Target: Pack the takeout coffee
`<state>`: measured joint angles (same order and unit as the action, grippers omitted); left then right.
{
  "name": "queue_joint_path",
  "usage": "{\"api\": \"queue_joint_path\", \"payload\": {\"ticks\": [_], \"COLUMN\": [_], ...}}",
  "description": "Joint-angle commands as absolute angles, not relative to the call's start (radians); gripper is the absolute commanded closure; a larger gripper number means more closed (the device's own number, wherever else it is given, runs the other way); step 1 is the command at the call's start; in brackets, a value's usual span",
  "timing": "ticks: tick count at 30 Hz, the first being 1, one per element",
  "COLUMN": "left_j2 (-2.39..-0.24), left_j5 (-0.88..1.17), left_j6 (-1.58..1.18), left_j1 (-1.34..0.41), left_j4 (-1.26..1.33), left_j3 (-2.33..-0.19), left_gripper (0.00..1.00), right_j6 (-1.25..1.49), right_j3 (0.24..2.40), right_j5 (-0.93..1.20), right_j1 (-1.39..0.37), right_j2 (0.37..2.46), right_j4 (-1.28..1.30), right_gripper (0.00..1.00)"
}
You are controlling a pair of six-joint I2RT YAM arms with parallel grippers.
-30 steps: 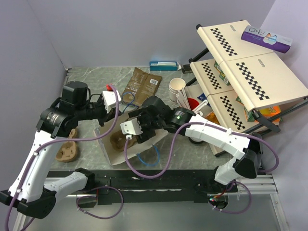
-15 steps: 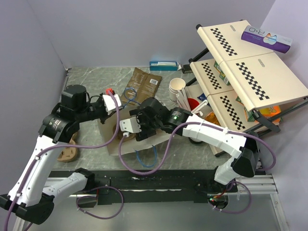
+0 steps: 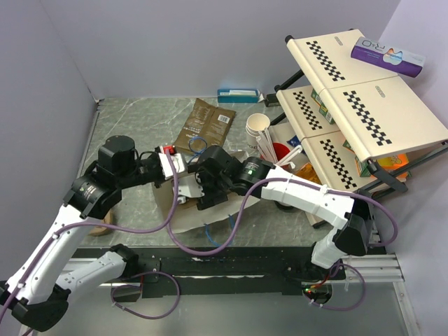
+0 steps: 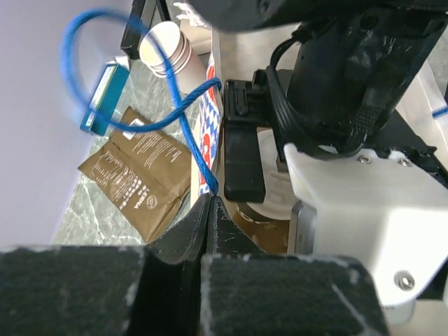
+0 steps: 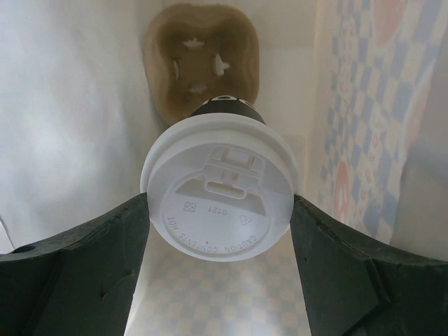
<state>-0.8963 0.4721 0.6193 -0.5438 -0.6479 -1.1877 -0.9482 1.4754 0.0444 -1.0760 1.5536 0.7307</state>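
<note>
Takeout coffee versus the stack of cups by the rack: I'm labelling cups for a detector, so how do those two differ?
The takeout coffee wears a white lid; the stack of cups is open-topped. The coffee is one cup; the stack is several nested. The right claw grips the coffee inside the paper bag, over a cardboard carrier; the stack sits outside, ungripped. Both are round disposable cups.

Pale lilac walls [image 3: 210, 42] close in the back and both sides of a grey marbled tabletop [image 3: 133, 119]. At the right stands a tiered rack [image 3: 392, 119] of slanted cream panels with black checkered strips, on dark metal legs. A black rail [image 3: 231, 260] runs along the near edge. The light is soft and even.
</note>
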Motion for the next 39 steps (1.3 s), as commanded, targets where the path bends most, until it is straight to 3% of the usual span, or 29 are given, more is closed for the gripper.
{"api": "queue_joint_path", "payload": {"ticks": [1, 11, 39], "left_j2": [-0.864, -0.844, -0.808], "left_j5": [0.449, 0.460, 0.469], "left_j6": [0.592, 0.612, 0.643], "left_j1": [-0.561, -0.586, -0.669], "left_j4": [-0.549, -0.577, -0.506], "left_j3": [-1.175, -1.154, -1.081], "left_gripper": [0.99, 0.99, 0.99], "right_j6": [-0.980, -0.965, -0.950], "right_j3": [1.549, 1.595, 1.483], "right_j5": [0.032, -0.129, -0.089], "right_j1": [-1.083, -1.085, -1.058], "right_j2": [1.572, 1.614, 1.664], "right_j4": [0.844, 0.922, 0.897], "right_gripper": [1.00, 1.00, 1.00]}}
